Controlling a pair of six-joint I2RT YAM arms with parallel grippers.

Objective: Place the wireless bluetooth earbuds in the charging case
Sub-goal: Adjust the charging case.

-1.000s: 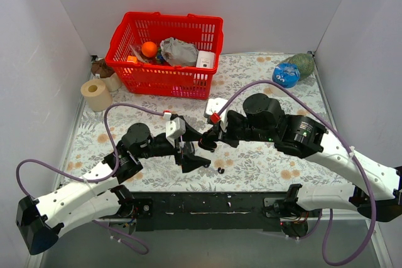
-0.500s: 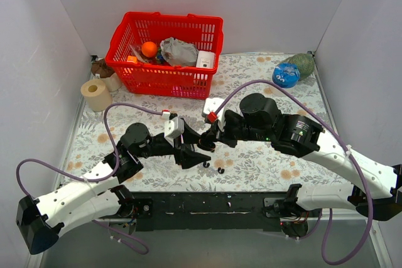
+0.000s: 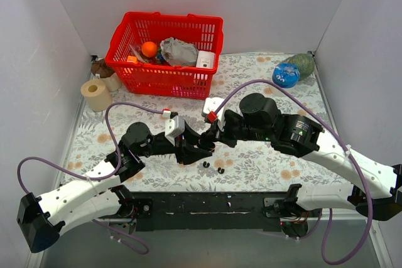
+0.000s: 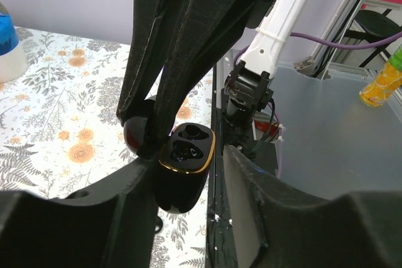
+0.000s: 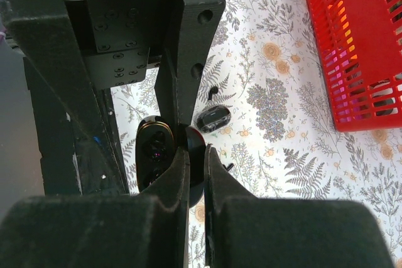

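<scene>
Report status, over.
Left claw open around charging case, right claw shut on its lid. Both earbuds loose on table, outside case. Nothing blocking the open case.

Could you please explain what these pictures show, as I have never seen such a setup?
These are two robot arms bolted to a table, each ending in a two-finger gripper. The wide picture comes from a camera overhead; the other two from cameras on the wrists. On the flowered table lie two tiny black earbuds, a red basket of odds and ends, a paper roll and a blue ball. The right gripper pinches the lid of an open charging case. The fingers of the left gripper stand either side of the case, with a slim gap on one side.
</scene>
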